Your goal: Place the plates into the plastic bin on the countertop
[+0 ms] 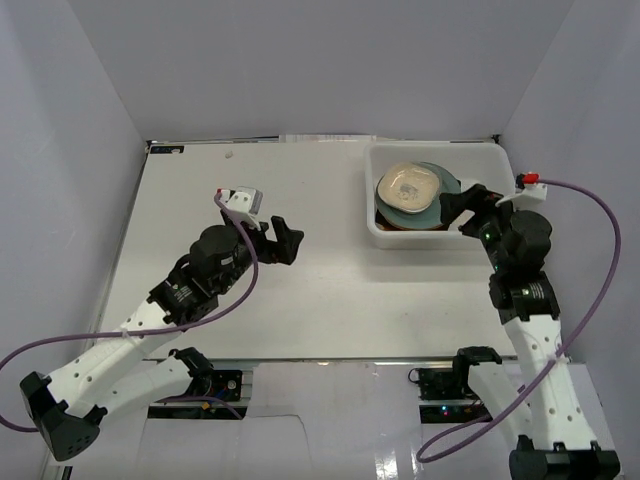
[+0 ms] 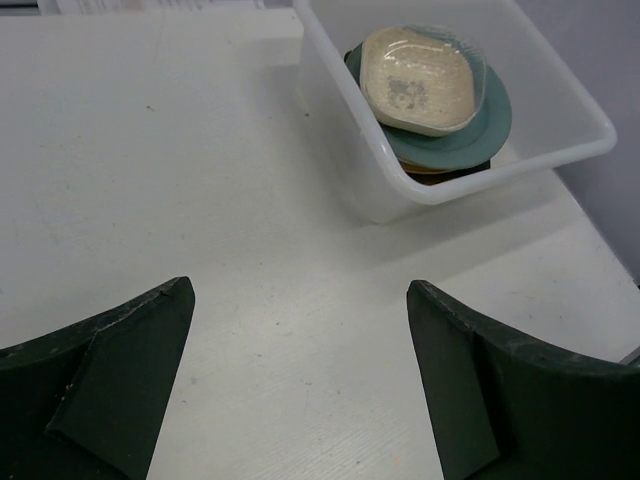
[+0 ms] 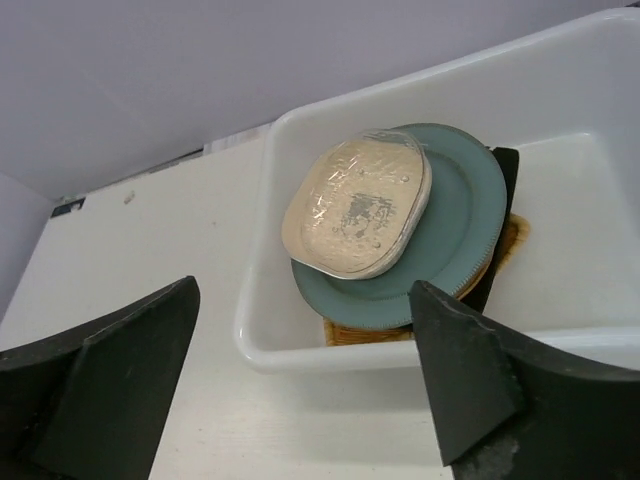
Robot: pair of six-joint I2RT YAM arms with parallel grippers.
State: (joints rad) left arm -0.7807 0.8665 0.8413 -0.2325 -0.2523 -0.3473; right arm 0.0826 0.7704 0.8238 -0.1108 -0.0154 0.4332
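top external: white countertop (image 1: 320, 300), pale walls (image 1: 320, 60)

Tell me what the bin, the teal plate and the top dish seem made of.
Bin: probably plastic, milky white; its contents show only over its rim. Teal plate: looks like glazed ceramic, with a soft sheen. Top dish: seemingly clear glass over a cream plate, judging by rippled glints.
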